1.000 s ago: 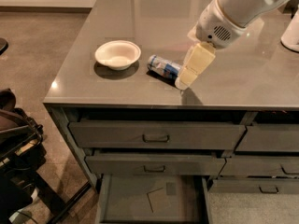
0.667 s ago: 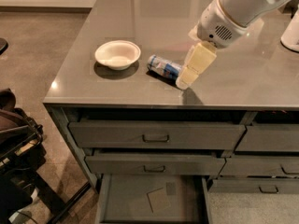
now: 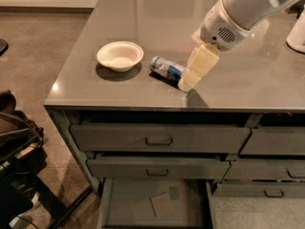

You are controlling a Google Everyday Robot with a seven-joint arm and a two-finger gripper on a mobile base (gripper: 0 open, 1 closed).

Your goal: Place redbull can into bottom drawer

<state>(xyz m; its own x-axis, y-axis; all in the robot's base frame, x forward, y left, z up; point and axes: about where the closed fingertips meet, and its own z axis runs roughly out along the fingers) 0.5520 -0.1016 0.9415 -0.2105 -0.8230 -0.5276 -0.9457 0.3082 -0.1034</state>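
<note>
Grey counter (image 3: 143, 13) | redbull can (image 3: 166, 67) flat, same spot | gripper (image 3: 187, 81) at can's right end, unmoved | jaws: cannot tell | bottom drawer (image 3: 128, 202) open below can, waiting

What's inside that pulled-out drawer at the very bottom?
The bottom drawer shows only two pale square patches on its floor; its back is hidden under the drawer above. The redbull can lies on the countertop, the gripper at one end.
</note>
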